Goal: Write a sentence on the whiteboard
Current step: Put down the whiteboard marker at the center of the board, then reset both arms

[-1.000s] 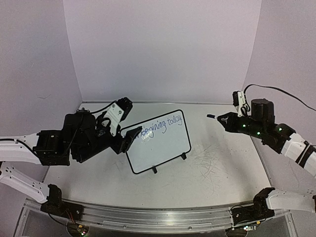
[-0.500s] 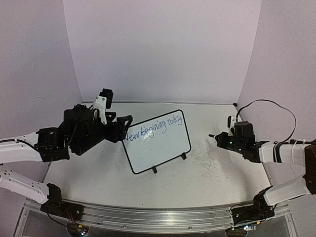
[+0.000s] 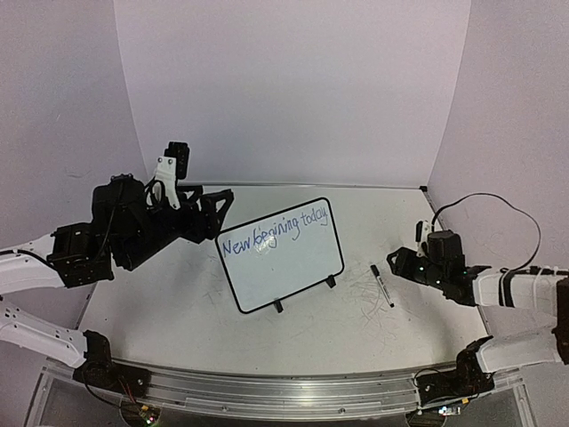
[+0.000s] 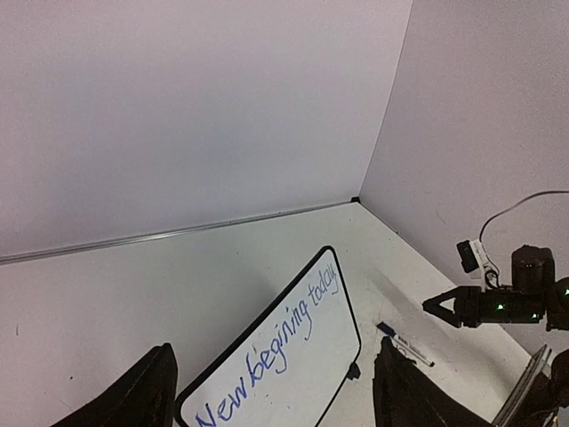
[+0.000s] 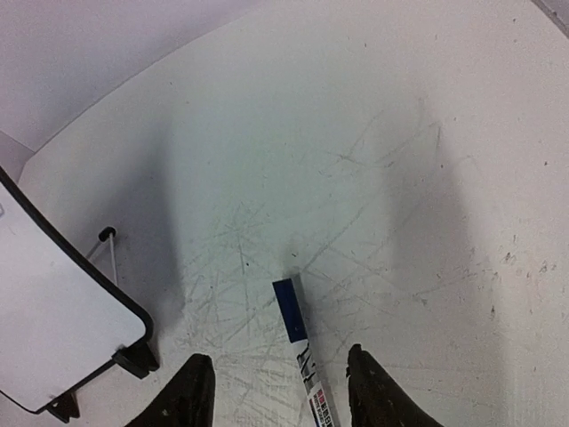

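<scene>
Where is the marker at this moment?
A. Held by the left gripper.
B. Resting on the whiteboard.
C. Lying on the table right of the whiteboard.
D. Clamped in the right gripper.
C: the marker lies flat on the table, between the whiteboard and the right gripper, whose fingers stand open and clear of it.

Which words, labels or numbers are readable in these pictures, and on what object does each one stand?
"New begining today" (spelled so): the sentence, blue handwriting in one upward-slanting line on the whiteboard.
Printed label on the marker: too small and blurred to read.
No other text is visible.
</scene>
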Controlling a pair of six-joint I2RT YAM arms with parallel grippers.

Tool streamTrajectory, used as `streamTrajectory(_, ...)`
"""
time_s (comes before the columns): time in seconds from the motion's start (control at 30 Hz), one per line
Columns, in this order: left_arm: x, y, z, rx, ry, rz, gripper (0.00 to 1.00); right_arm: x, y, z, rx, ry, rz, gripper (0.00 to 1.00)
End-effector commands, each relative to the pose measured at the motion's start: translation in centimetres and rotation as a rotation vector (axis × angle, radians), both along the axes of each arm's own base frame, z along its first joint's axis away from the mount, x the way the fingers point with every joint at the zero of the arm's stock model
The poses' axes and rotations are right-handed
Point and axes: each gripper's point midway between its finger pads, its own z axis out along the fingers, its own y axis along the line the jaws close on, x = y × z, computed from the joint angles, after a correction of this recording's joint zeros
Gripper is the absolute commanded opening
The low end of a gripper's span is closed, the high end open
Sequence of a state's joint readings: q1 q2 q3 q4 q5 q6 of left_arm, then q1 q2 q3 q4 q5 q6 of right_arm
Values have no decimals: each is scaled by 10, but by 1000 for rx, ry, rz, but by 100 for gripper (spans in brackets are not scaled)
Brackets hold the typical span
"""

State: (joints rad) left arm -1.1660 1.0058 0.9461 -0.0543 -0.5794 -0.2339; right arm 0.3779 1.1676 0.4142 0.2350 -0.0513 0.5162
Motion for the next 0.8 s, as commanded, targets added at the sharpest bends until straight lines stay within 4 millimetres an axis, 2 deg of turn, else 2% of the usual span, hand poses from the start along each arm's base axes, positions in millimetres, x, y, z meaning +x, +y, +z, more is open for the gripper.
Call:
streamTrajectory(0.0, 0, 17, 64, -61, -98, 44, 79, -5, -17, 69, -44, -108, -47, 66)
streamTrajectory(0.03, -1, 22, 72, -66, -111, 55, 81, -10, -26, 86, -78, -132, -68, 75)
streamTrajectory(0.1, -2, 34, 93, -88, -141, 81, 84, -18, -39, 139, -111, -241, -92, 95)
streamTrajectory(0.13, -3, 40, 103, -98, -157, 93, 86, -24, -45, 157, -144, -274, -100, 98)
streamTrajectory(0.2, -4, 51, 123, -115, -187, 121, 89, -34, -59, 216, -183, -376, -134, 98)
streamTrajectory(0.27, -5, 60, 138, -124, -212, 147, 91, -45, -67, 263, -200, -459, -148, 98)
streamTrajectory(0.37, -5, 67, 152, -128, -239, 175, 95, -60, -71, 314, -190, -565, -144, 98)
streamTrajectory(0.5, -4, 69, 165, -123, -265, 193, 96, -75, -80, 362, -163, -665, -177, 98)
streamTrajectory(0.6, -4, 70, 170, -124, -272, 194, 98, -88, -85, 388, -151, -734, -186, 98)
streamTrajectory(0.67, -3, 71, 169, -127, -266, 201, 99, -96, -87, 398, -137, -770, -191, 98)
streamTrajectory(0.77, -2, 71, 161, -139, -248, 213, 99, -101, -85, 383, -126, -825, -177, 98)
